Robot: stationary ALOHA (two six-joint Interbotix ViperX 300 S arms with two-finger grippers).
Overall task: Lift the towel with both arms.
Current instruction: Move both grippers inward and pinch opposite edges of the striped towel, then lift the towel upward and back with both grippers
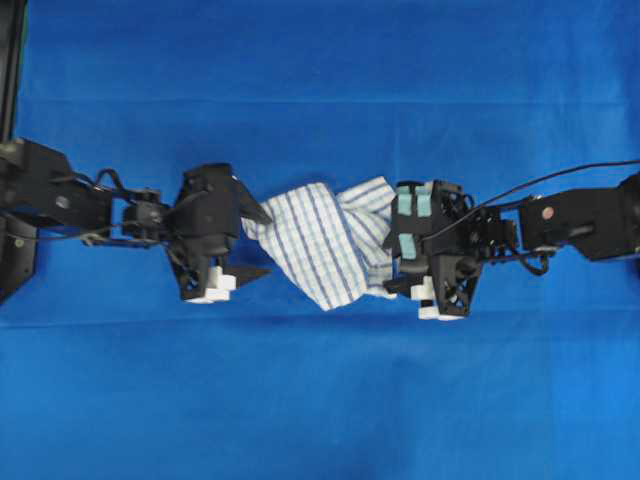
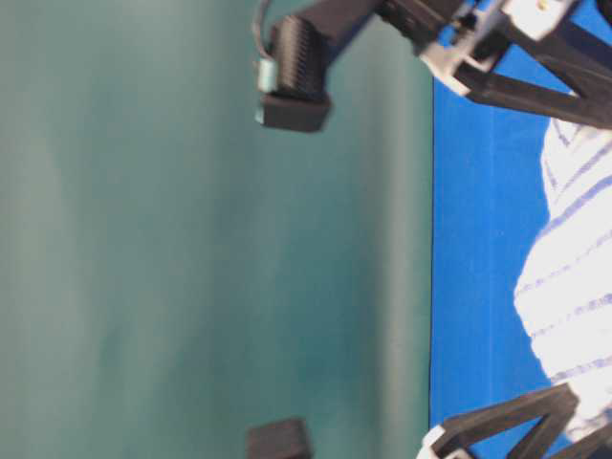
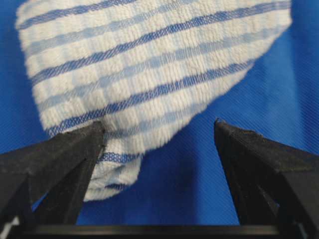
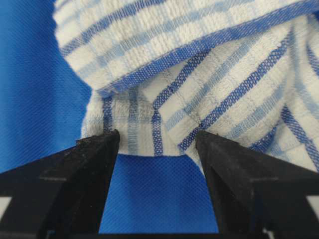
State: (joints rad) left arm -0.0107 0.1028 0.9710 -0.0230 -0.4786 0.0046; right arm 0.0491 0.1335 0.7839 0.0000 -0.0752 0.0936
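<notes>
On the left, the left gripper (image 1: 262, 243) stands with its jaws apart at the towel's (image 1: 325, 243) left corner. The towel lies crumpled on the blue cloth (image 1: 320, 400) between both arms. On the right, the right gripper (image 1: 392, 262) is spread wide against the towel's bunched right edge.

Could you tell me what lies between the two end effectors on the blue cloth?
Only the towel lies between the left end effector and the right end effector, crumpled on the blue surface; the overhead view shows it.
</notes>
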